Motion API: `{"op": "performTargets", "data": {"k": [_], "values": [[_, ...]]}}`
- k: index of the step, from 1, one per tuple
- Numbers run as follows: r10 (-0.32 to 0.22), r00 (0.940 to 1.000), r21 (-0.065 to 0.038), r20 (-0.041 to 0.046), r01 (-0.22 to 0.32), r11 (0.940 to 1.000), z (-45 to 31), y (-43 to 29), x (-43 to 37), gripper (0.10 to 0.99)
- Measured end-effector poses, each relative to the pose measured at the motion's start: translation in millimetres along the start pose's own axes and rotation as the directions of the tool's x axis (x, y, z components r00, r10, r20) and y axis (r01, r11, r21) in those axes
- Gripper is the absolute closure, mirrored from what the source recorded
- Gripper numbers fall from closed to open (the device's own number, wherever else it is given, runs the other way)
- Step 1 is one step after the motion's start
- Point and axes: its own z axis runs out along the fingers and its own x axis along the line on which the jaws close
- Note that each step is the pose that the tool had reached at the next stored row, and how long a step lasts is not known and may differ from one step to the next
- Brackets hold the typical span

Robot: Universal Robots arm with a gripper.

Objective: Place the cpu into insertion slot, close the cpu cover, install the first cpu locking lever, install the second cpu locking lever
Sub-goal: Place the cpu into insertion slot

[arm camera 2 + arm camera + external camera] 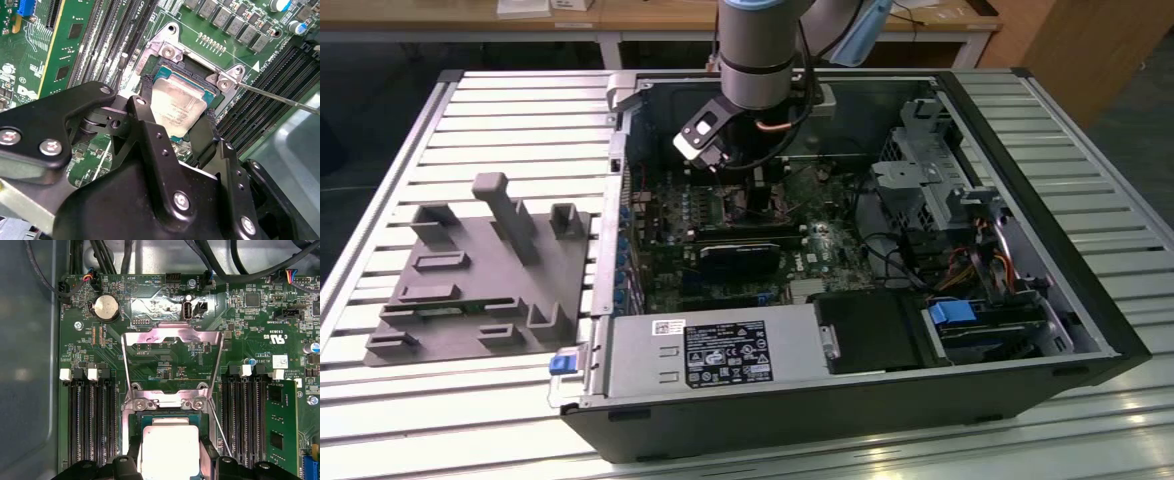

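My gripper [175, 125] is deep inside the open computer case [854, 400], over the motherboard. In both wrist views its black fingers [142, 117] press against two opposite sides of the cpu [177, 100], a flat square chip with a dull silver top. The cpu [170, 447] sits level at the insertion slot [196, 64], whose dark square frame shows around it. The cpu cover [172, 334], a thin silvery frame with a square cut-out, is swung open away from the socket on its hinge. A thin wire locking lever [280, 97] sticks out free beside the socket.
Long black memory slots [92, 425] flank the socket on both sides. A green card [281, 425] stands beside one bank. Cables [220, 260] run along the board's edge. The power supply [707, 355] and drive cages [934, 170] crowd the case. A grey fixture [480, 270] lies outside it.
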Motion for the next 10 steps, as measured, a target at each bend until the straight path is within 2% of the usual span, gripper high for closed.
{"op": "performTargets", "data": {"k": [10], "values": [[0.0,1.0,0.0,0.0001,0.0,1.0,1.3,-0.1,0.0,0.545]]}}
